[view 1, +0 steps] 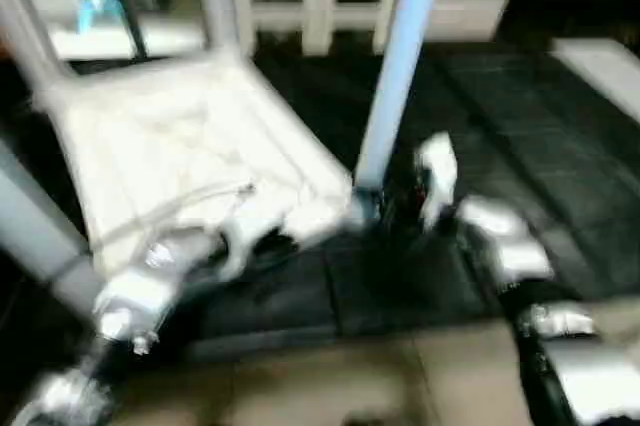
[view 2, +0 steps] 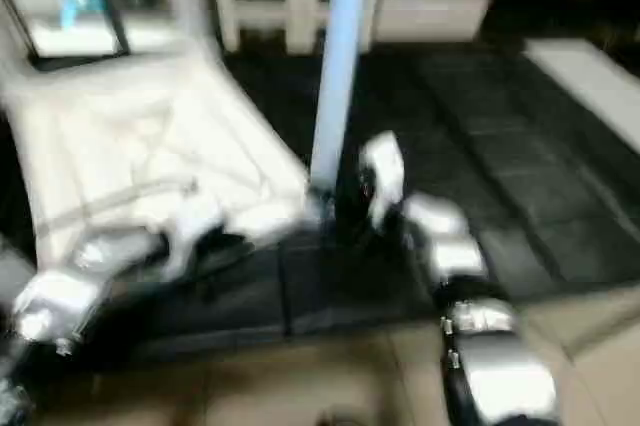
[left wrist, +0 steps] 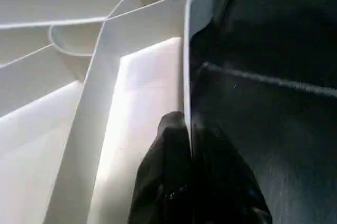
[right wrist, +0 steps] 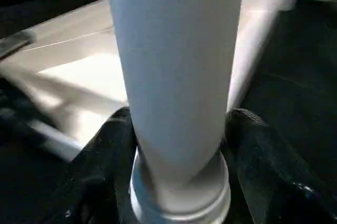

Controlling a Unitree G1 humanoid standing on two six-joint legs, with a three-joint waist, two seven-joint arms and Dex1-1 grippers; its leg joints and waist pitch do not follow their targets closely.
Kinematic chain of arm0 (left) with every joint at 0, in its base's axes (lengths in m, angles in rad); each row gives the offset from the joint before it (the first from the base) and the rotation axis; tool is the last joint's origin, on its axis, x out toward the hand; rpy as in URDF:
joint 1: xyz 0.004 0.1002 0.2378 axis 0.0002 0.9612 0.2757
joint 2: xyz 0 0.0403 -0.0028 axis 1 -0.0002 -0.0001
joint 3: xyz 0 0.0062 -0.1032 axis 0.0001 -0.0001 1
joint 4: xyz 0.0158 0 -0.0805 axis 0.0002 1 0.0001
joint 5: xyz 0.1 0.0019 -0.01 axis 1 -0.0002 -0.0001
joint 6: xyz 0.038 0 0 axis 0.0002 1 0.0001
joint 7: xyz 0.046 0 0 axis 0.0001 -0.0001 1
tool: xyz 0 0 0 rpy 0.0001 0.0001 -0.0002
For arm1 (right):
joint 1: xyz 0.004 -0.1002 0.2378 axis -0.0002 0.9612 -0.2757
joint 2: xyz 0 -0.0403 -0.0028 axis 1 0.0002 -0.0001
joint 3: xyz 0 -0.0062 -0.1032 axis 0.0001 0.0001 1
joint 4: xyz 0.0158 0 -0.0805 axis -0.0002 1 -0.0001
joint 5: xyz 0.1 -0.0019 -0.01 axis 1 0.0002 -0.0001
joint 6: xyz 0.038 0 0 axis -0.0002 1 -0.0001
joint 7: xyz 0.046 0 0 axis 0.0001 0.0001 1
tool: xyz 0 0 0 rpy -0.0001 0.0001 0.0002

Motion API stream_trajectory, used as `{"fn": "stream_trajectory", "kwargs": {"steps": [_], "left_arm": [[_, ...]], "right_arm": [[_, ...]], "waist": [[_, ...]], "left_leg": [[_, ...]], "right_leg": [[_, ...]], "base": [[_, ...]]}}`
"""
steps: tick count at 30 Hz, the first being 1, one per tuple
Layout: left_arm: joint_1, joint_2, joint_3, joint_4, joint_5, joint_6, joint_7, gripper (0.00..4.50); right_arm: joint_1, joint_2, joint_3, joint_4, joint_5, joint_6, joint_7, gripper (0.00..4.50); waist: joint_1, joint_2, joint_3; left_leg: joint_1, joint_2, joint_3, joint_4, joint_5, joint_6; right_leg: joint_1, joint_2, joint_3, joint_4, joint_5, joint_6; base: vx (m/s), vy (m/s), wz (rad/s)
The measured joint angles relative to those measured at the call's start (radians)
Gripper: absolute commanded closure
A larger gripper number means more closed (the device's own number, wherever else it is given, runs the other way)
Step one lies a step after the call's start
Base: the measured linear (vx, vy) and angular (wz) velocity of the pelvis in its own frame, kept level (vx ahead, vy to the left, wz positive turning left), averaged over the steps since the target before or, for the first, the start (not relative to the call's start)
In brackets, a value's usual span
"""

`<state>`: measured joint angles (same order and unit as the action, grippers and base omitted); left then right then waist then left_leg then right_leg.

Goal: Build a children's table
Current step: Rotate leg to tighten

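leg [view 1: 400, 56] upright in top [view 1: 190, 161]

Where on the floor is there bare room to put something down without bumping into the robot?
The dark floor mat is bare to the right of the upright leg, up to the white panel. The tan floor between the forearms is bare too. It is crowded where the right gripper holds that leg and the left gripper pinches the tabletop rim.
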<state>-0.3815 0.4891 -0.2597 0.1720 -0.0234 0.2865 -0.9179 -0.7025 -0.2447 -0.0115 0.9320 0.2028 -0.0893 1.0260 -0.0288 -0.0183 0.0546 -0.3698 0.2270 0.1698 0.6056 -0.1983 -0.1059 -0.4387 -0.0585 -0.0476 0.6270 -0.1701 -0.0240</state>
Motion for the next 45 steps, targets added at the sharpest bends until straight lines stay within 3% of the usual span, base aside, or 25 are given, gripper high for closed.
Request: {"fn": "stream_trajectory", "kwargs": {"steps": [9, 13, 20, 30, 40, 43, 45], "left_arm": [[0.015, 0.024, -0.005, -0.005, -0.025, -0.037, -0.040, 4.50], [0.019, 0.030, -0.004, -0.006, -0.022, -0.049, -0.055, 4.50], [0.019, 0.011, -0.003, -0.003, -0.008, -0.045, -0.020, 4.50], [0.017, -0.022, -0.008, -0.008, -0.001, -0.014, 0.007, 4.50], [-0.001, -0.059, -0.014, -0.008, 0.022, 0.039, 0.047, 4.50], [-0.034, -0.107, -0.021, 0.006, 0.057, 0.094, 0.116, 4.50], [-0.087, -0.179, -0.027, 0.044, 0.092, 0.161, 0.206, 4.50]], "right_arm": [[0.000, -0.049, -0.004, -0.012, 0.021, 0.000, 0.101, 0.74], [0.000, -0.063, -0.004, -0.019, 0.024, 0.001, 0.139, 0.74], [0.000, -0.026, -0.004, -0.011, 0.017, -0.008, 0.055, 1.48], [0.045, 0.042, -0.012, -0.015, -0.002, 0.038, -0.052, 2.13], [0.045, 0.094, -0.045, -0.015, -0.003, 0.048, -0.188, 2.18], [0.024, 0.134, -0.065, 0.006, -0.010, 0.043, -0.350, 2.18], [-0.015, 0.167, -0.089, 0.043, -0.026, 0.038, -0.555, 2.18]], "waist": [[0.008, 0.001, 0.001], [0.010, 0.001, 0.001], [0.006, 0.001, 0.001], [0.009, 0.001, 0.000], [0.003, 0.000, -0.001], [0.001, -0.003, -0.002], [0.002, -0.004, -0.002]], "left_leg": [[0.001, 0.000, 0.002, 0.001, 0.001, 0.006], [0.001, 0.000, 0.002, 0.001, 0.001, 0.006], [0.002, 0.000, 0.002, 0.002, 0.001, 0.006], [0.003, 0.000, 0.002, 0.004, -0.001, 0.002], [0.003, 0.000, 0.002, 0.004, -0.001, 0.001], [0.003, 0.000, 0.002, 0.005, -0.001, 0.000], [0.005, 0.000, 0.002, 0.005, 0.000, -0.001]], "right_leg": [[0.000, 0.000, 0.001, -0.002, -0.001, -0.001], [0.001, 0.000, 0.002, -0.002, -0.001, -0.001], [0.001, 0.001, 0.002, 0.001, -0.001, -0.001], [0.003, 0.000, 0.003, 0.003, -0.001, -0.001], [0.004, 0.001, 0.004, 0.005, -0.001, -0.001], [0.004, 0.001, 0.004, 0.005, 0.000, -0.001], [0.003, 0.001, 0.004, 0.004, 0.001, -0.001]], "base": [[0.000, 0.000, 0.00], [0.000, 0.000, 0.00], [0.000, 0.000, 0.00], [0.000, 0.000, 0.00], [0.000, 0.000, 0.00], [0.000, 0.000, 0.00], [0.000, 0.000, 0.00]]}}
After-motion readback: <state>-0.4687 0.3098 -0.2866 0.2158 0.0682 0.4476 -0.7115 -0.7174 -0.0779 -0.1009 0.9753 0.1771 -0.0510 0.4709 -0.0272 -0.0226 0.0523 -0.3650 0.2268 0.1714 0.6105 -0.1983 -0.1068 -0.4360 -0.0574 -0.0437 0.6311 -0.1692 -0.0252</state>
